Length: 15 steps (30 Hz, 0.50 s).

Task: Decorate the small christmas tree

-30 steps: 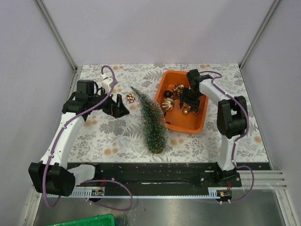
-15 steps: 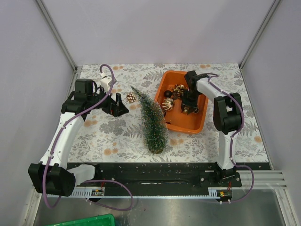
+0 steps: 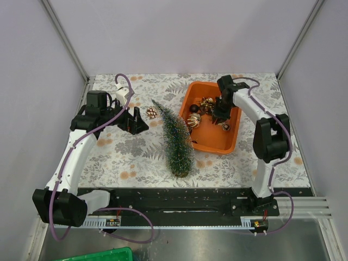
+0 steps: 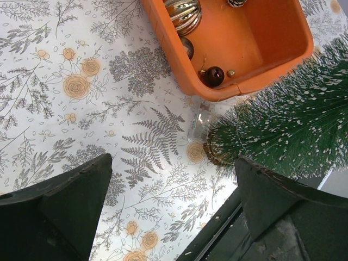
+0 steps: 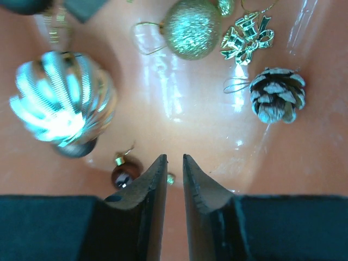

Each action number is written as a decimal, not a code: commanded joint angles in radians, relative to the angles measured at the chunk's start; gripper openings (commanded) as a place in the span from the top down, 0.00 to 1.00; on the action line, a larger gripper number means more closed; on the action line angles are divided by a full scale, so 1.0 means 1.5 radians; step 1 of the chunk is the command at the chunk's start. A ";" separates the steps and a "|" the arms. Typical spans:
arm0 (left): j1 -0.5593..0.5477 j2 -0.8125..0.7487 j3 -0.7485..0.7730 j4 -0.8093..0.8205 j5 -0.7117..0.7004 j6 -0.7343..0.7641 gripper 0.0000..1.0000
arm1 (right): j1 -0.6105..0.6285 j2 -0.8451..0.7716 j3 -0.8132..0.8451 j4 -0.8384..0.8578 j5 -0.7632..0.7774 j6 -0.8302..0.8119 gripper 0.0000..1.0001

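Observation:
The small christmas tree (image 3: 175,138) lies on its side on the table, tip to the far left and brown base (image 4: 213,154) toward the near edge. Left of its tip, my left gripper (image 3: 136,120) hangs wide open over the cloth, holding nothing. My right gripper (image 3: 220,112) is inside the orange tray (image 3: 228,142). Its jaws are nearly together, with a slim gap and nothing between them (image 5: 174,166). Below them lie a dark red ball (image 5: 125,173) and a tiny gold bead (image 5: 171,178). Further off are a striped shiny ball (image 5: 62,103), a gold glitter ball (image 5: 191,28), a gold bow (image 5: 247,37) and a frosted pinecone (image 5: 277,93).
A brown pinecone ornament (image 3: 151,112) lies on the floral cloth between my left gripper and the tree tip. A small clear packet (image 4: 198,122) rests by the tree base, next to the tray (image 4: 179,70). A black rail (image 3: 190,198) runs along the near edge.
My right gripper's jaws have narrowed from wide to a slim gap, and it has risen a little. The left arm has barely moved.

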 commanded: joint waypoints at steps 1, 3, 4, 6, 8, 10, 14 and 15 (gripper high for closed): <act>0.003 -0.010 0.030 0.025 0.004 -0.005 0.01 | 0.005 -0.100 0.001 0.026 0.007 0.007 0.70; 0.003 -0.013 0.029 0.027 0.004 -0.008 0.01 | 0.004 -0.088 0.019 0.017 0.036 0.006 0.60; 0.003 -0.015 0.027 0.030 0.003 -0.011 0.01 | 0.004 -0.075 0.037 0.007 0.048 0.005 0.56; 0.003 -0.016 0.024 0.033 0.005 -0.014 0.01 | 0.003 -0.038 0.079 -0.011 0.077 0.003 0.45; 0.003 -0.020 0.023 0.033 0.005 -0.014 0.01 | 0.002 0.009 0.120 -0.030 0.074 0.006 0.39; 0.003 -0.023 0.017 0.033 0.002 -0.011 0.01 | 0.002 0.044 0.142 -0.038 0.067 0.014 0.36; 0.003 -0.025 0.015 0.029 -0.001 -0.004 0.01 | 0.001 0.098 0.168 -0.053 0.067 0.021 0.35; 0.003 -0.024 0.013 0.031 -0.001 -0.003 0.01 | 0.000 0.106 0.173 -0.057 0.067 0.023 0.35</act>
